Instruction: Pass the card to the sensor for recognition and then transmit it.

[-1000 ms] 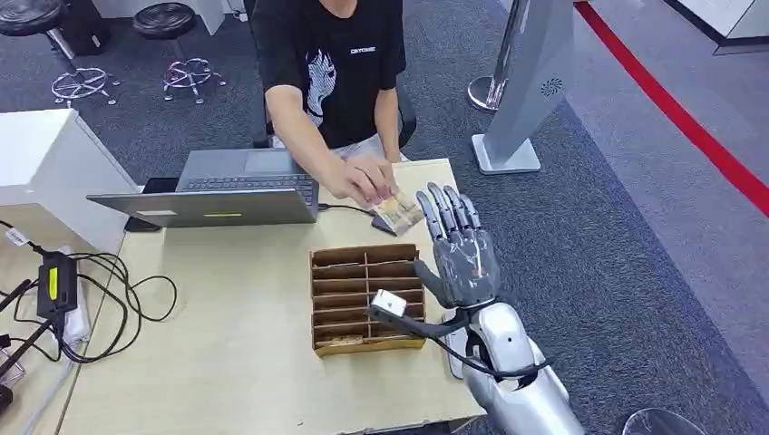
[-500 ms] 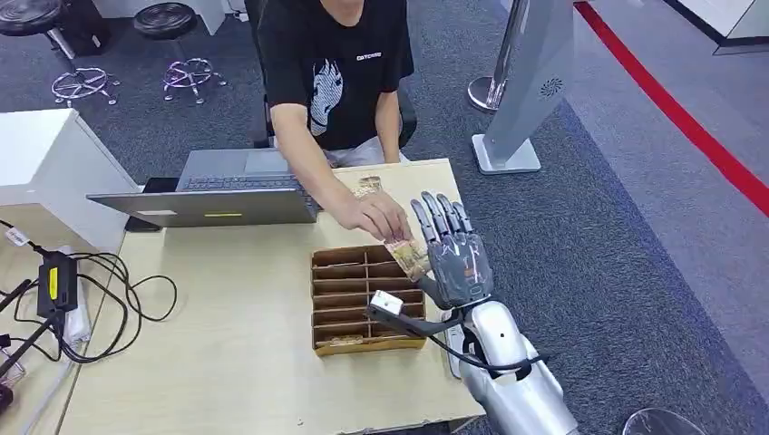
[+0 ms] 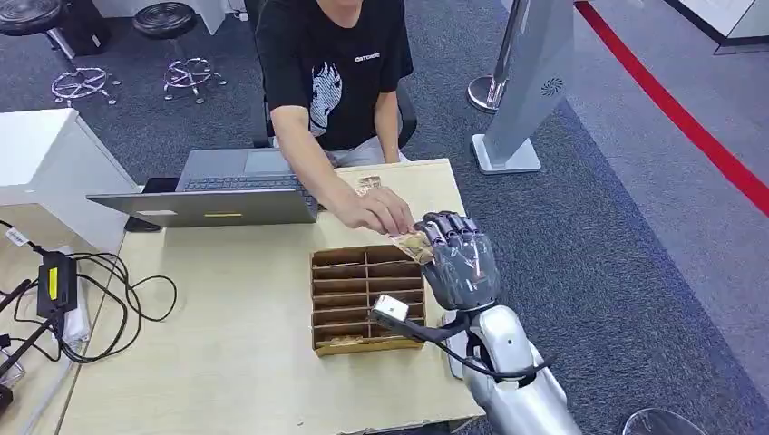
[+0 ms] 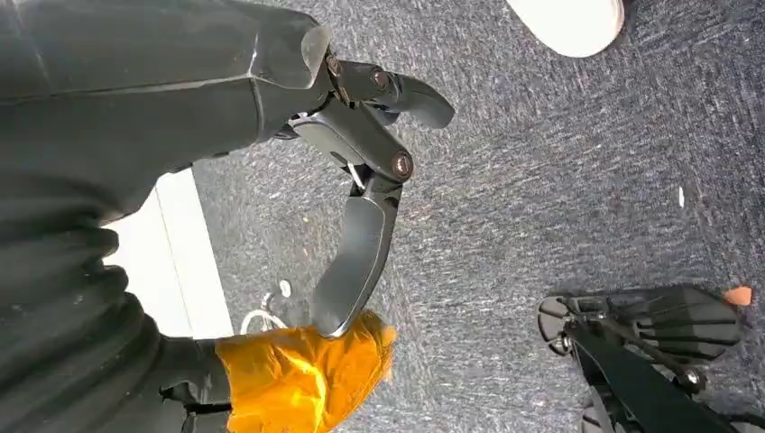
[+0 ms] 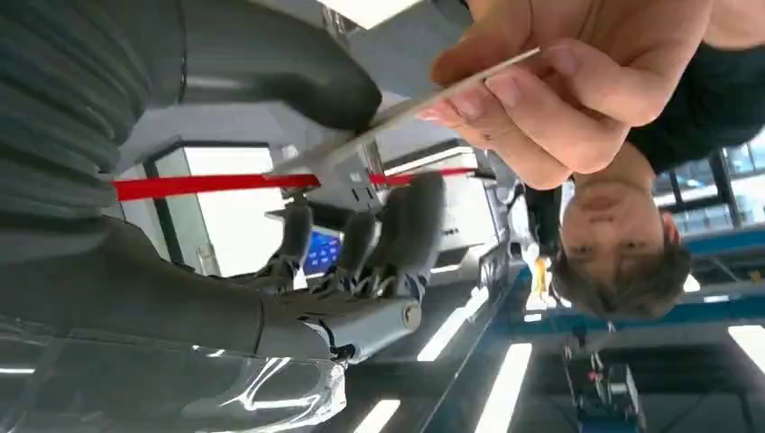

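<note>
1. My right hand (image 3: 460, 263): raised over the right side of the table (image 3: 227, 362), just right of the wooden tray (image 3: 367, 294). Fingers curling in toward the card (image 3: 413, 246).
2. Card: held by the person's hand (image 3: 376, 210) at its far-left end; its other end sits at my fingertips (image 3: 444, 228).
3. Right wrist view adds what head view lacks: card (image 5: 406, 108) seen edge-on, pinched in the person's hand (image 5: 550, 90), its other end running under my thumb (image 5: 271, 63). My fingers (image 5: 410, 225) stand apart from the card on the other side. So: closing on it, but I cannot tell if I truly grip it.
4. Head view adds the layout: laptop (image 3: 218, 190) far left of the tray, cables (image 3: 100, 299) at the left edge, a 2nd card (image 3: 367, 188) on the table beyond the person's hand, small camera (image 3: 390, 311) on an arm fixed to my wrist.
5. My left hand (image 4: 361, 207): hangs over grey carpet, fingers loosely apart, nothing in them.
6. Hard to see: card print is blurred; tray contents unclear, near-left slot maybe has sth. in it.
</note>
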Motion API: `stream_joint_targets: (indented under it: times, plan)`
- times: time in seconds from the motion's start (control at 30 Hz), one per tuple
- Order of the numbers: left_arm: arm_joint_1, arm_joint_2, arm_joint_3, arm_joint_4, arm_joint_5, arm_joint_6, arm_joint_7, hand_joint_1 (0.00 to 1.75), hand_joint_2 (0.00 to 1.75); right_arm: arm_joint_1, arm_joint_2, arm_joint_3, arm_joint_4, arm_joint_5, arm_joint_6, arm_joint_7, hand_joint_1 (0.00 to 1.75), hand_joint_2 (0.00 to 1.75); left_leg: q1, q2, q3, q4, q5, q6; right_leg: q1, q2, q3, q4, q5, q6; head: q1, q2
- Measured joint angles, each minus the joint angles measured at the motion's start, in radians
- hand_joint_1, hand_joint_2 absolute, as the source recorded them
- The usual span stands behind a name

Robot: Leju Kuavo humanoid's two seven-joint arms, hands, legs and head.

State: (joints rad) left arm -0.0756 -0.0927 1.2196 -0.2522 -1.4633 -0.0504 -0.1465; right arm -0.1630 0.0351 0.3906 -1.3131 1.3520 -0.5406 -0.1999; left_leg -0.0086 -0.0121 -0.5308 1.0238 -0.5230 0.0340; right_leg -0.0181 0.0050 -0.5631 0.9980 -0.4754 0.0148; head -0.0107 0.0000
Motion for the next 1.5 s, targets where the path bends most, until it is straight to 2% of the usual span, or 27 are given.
stream_joint_targets:
  times: [0.53, 0.77, 0.87, 1.0, 1.1, 1.23, 1.4, 1.5]
  plan:
    - [0.0, 0.0, 0.0, 0.0, 0.002, 0.002, 0.0, 0.0, 1.75, 0.044, 0.008, -0.02, -0.116, -0.003, -0.065, -0.032, 1.75, 1.75, 0.0, 0.0, 0.0, 0.0, 0.0, 0.0, 0.0, 0.0, 0.0, 0.0, 0.0, 0.0, 0.0, 0.0]
    - [0.002, 0.0, 0.002, 0.0, 0.025, 0.011, 0.001, 0.0, 1.75, 0.113, 0.003, -0.084, -0.182, -0.013, -0.057, 0.007, 1.75, 1.75, 0.0, 0.0, 0.0, 0.0, 0.0, 0.0, 0.0, 0.0, 0.0, 0.0, 0.0, 0.0, 0.0, 0.0]
    - [0.002, 0.0, 0.007, 0.0, 0.04, 0.018, 0.002, 0.0, 1.75, 0.156, -0.004, -0.138, -0.209, -0.029, -0.014, 0.021, 1.75, 1.75, 0.0, 0.0, 0.0, 0.0, 0.0, 0.0, 0.0, 0.0, 0.0, -0.001, 0.0, 0.0, 0.0, 0.0]
    - [0.004, 0.0, 0.023, 0.0, 0.058, 0.024, 0.002, 0.0, 1.75, 0.208, -0.026, -0.222, -0.225, -0.035, 0.106, 0.055, 1.75, 1.75, 0.0, 0.0, 0.0, 0.0, 0.0, 0.0, 0.0, 0.0, 0.0, -0.001, 0.0, 0.0, 0.0, 0.0]
    - [0.005, 0.0, 0.032, 0.0, 0.066, 0.029, 0.002, 0.0, 1.75, 0.238, -0.047, -0.281, -0.225, -0.066, 0.164, 0.059, 1.75, 1.75, 0.0, 0.0, 0.0, 0.0, 0.0, 0.001, 0.0, 0.0, 0.0, -0.002, 0.0, 0.0, 0.0, 0.0]
    - [0.005, 0.0, 0.043, 0.0, 0.07, 0.031, 0.002, 0.0, 1.75, 0.268, -0.071, -0.338, -0.225, -0.085, 0.184, 0.052, 1.75, 1.75, 0.0, 0.0, 0.0, 0.0, 0.0, 0.001, 0.0, 0.0, 0.0, -0.002, 0.0, 0.0, 0.0, 0.0]
    - [0.005, -0.001, 0.05, 0.0, 0.073, 0.032, 0.002, 0.0, 1.75, 0.281, -0.084, -0.364, -0.228, -0.089, 0.196, 0.052, 1.75, 1.75, 0.0, 0.0, 0.0, 0.0, 0.0, 0.001, 0.0, 0.0, 0.0, -0.002, 0.0, 0.0, 0.0, 0.0]
    - [0.006, -0.002, 0.055, 0.0, 0.078, 0.036, 0.002, 0.0, 1.75, 0.301, -0.1, -0.378, -0.242, -0.183, 0.261, 0.006, 1.75, 1.75, 0.0, 0.0, 0.0, 0.0, 0.0, 0.001, 0.0, -0.001, 0.0, -0.002, 0.0, 0.0, 0.0, 0.0]
